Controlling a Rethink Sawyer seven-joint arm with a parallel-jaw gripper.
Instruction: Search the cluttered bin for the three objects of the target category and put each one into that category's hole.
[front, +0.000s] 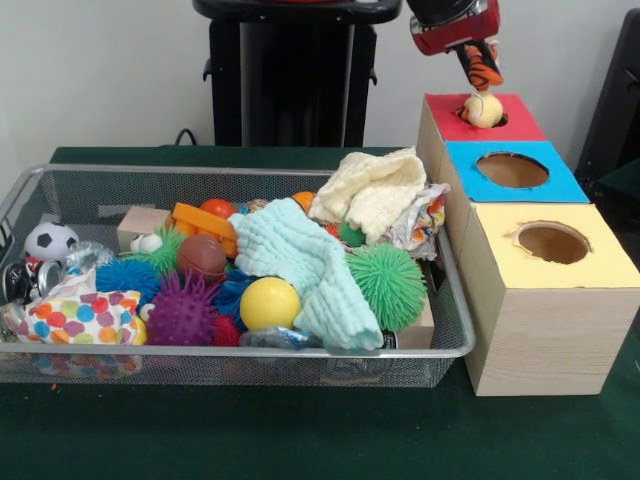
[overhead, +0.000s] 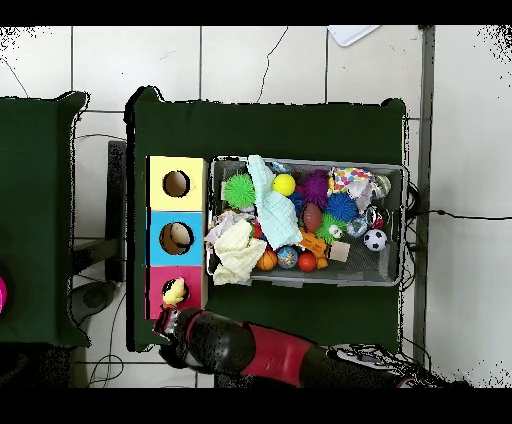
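Nearest, the wire bin (front: 455, 345) holds clutter; beyond, the gripper (front: 482, 68) hovers over the red box's (front: 448, 125) hole, its grip visible, the held striped toy's cream part dipping in.

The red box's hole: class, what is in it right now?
A small plush toy with a cream-yellow part hangs into the hole of the red box, its upper part poking out. Its lower part is hidden inside. The end effector hangs just above it, holding its orange and black striped part.
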